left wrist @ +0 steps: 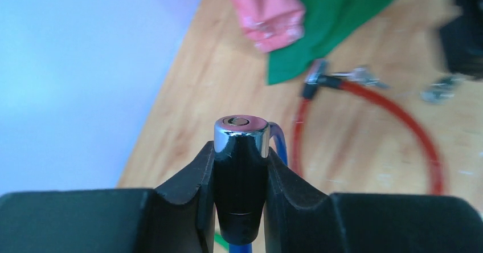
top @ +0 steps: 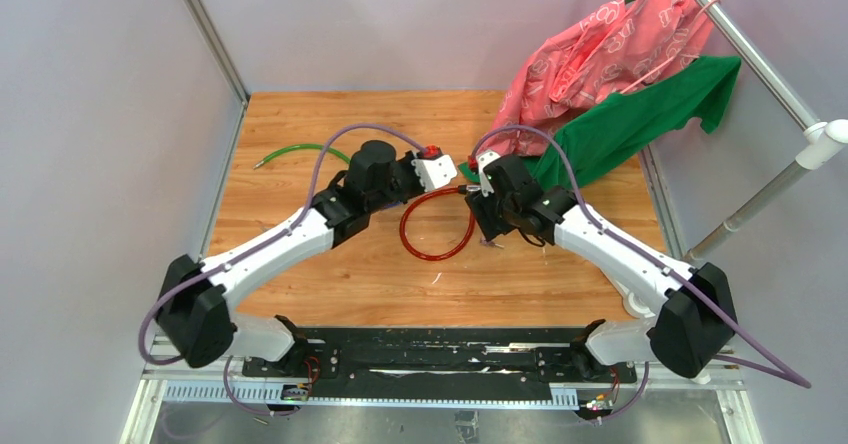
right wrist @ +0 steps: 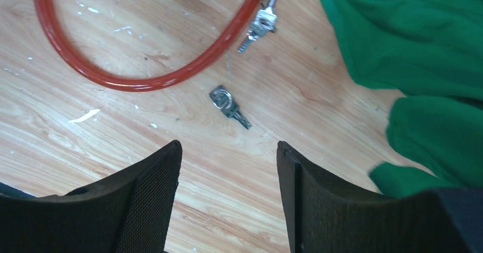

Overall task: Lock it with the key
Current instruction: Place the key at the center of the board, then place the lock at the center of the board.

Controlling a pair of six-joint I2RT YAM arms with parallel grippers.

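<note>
The thin blue cable (left wrist: 278, 142) is being mostly hidden behind the left gripper (left wrist: 240, 150), and the tiny silver metal key (right wrist: 229, 106) is being rendered too small to make out in the top view. The left gripper is being clamped narrowly on the black, chrome-capped lock cylinder (left wrist: 241, 132), while the right gripper (right wrist: 228, 146) is being held wide and empty above the light wooden table (right wrist: 342, 150), where the key is lying free. Being counted are two cloths, a green cloth (right wrist: 410, 36) and a pink cloth (top: 600, 44); three cables, with a red cable loop (right wrist: 114, 79) and a green cable (top: 300, 150); and two key clusters, the second key cluster (right wrist: 260, 24) lying against the red cable's end.

Looks down between spread right gripper (right wrist: 228, 156) fingers onto key (right wrist: 229, 106), flat on wooden table (right wrist: 319, 127); near red cable (right wrist: 142, 83), green cloth (right wrist: 410, 42) rightward.
</note>
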